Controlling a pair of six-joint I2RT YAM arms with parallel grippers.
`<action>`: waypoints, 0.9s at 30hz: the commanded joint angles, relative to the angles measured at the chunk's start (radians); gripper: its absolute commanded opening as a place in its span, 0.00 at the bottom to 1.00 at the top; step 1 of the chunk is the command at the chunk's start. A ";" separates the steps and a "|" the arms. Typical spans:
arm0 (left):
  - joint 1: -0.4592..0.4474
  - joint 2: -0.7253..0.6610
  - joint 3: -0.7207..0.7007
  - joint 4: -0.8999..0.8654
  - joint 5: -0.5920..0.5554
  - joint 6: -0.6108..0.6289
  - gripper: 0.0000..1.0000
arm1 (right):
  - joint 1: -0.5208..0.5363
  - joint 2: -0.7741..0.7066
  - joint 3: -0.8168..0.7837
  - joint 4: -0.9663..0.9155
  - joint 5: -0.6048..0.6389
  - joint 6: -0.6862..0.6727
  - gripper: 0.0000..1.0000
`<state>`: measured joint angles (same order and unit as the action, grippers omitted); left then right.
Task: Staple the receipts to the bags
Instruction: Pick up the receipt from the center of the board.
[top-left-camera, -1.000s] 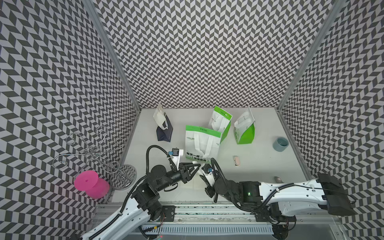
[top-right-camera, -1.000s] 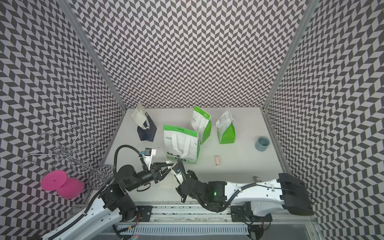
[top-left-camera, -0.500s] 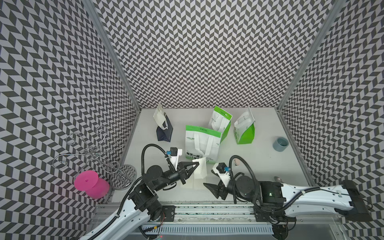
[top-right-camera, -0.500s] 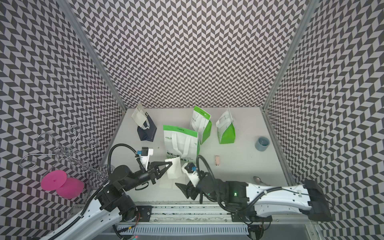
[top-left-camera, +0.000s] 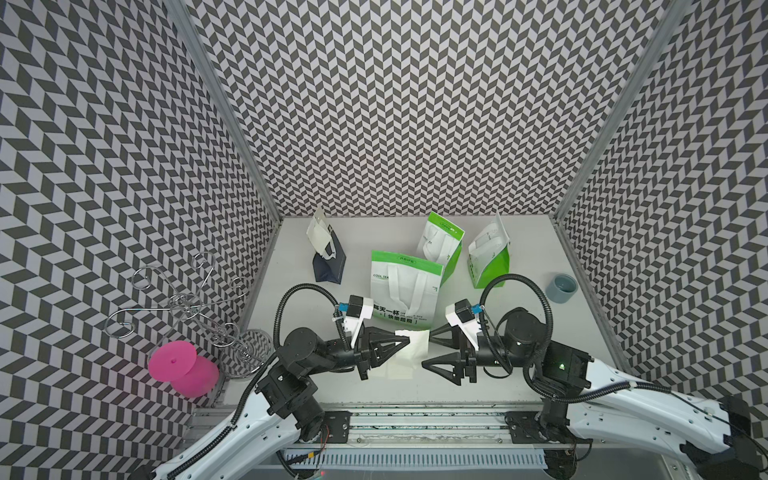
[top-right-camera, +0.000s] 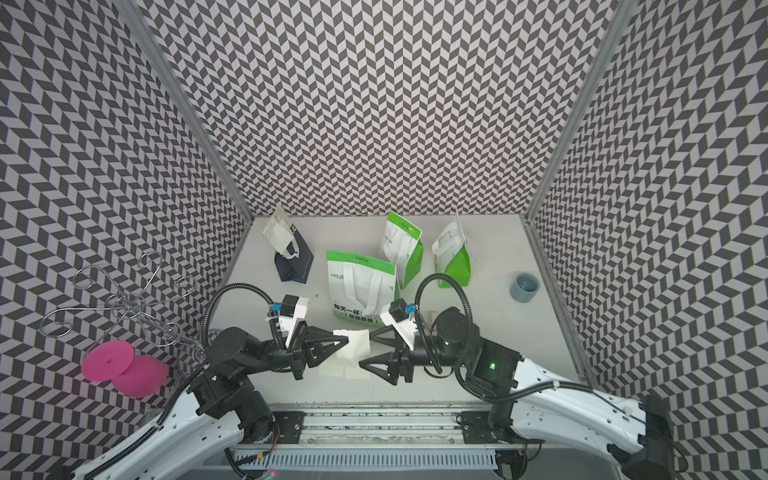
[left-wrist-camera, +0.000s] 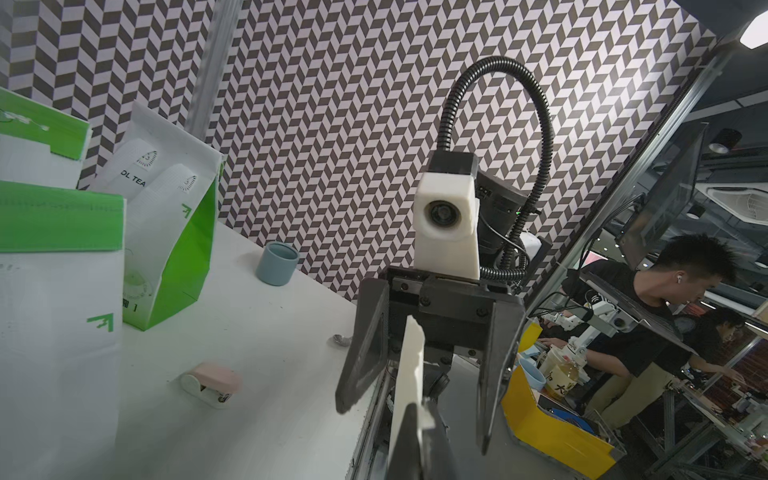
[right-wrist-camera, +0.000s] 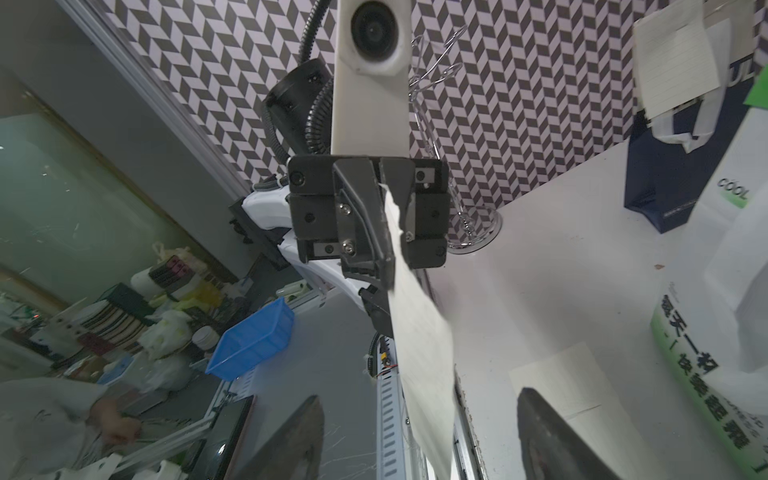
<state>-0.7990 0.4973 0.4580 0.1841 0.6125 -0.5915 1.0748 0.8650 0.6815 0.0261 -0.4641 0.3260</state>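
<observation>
Right now the L gripper (top-left-camera: 408, 341) is pinching a receipt (top-left-camera: 417, 348) by one edge. Its jaws are closed flat on the paper, and it's holding the slip clear of the table (top-left-camera: 374, 232) at front centre. Facing it, the R gripper (top-left-camera: 427, 352) is hanging w/ jaws spread wide, gripping nothing. In both top views one finger is sitting either side of the slip's free edge. Whether a pad is brushing the paper is hard to tell, even from the R wrist cam.

A second receipt (top-left-camera: 395, 370) is lying flat on the table directly under the held one. Just behind them the big green bag (top-left-camera: 405, 291) is standing w/ its printed face toward the arms. The rear green bag (top-left-camera: 440, 245) is leaning behind it, and the R-side green bag (top-left-camera: 488, 257) is standing beside that one.

The navy bag (top-left-camera: 330, 266) is sitting well apart at back L, w/ a cream slip (top-left-camera: 320, 235) hanging by its handles. In the L wrist cam the stapler (left-wrist-camera: 212, 384) is lying on the table off the big bag's R side. A grey-blue cup (top-left-camera: 561, 289) is sitting near the R wall.
</observation>
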 joint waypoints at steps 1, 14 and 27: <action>-0.009 0.000 0.032 -0.021 -0.004 0.034 0.00 | -0.004 0.011 0.033 0.112 -0.103 0.010 0.64; -0.014 0.000 0.061 -0.060 -0.072 0.034 0.00 | -0.005 0.069 0.077 0.096 0.000 0.013 0.09; 0.041 0.138 0.371 -0.327 -0.642 0.167 0.79 | -0.144 0.016 0.045 -0.141 0.253 -0.085 0.00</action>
<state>-0.7860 0.5709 0.7544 -0.0814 0.1513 -0.4946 0.9352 0.9062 0.7338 -0.0761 -0.2779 0.2890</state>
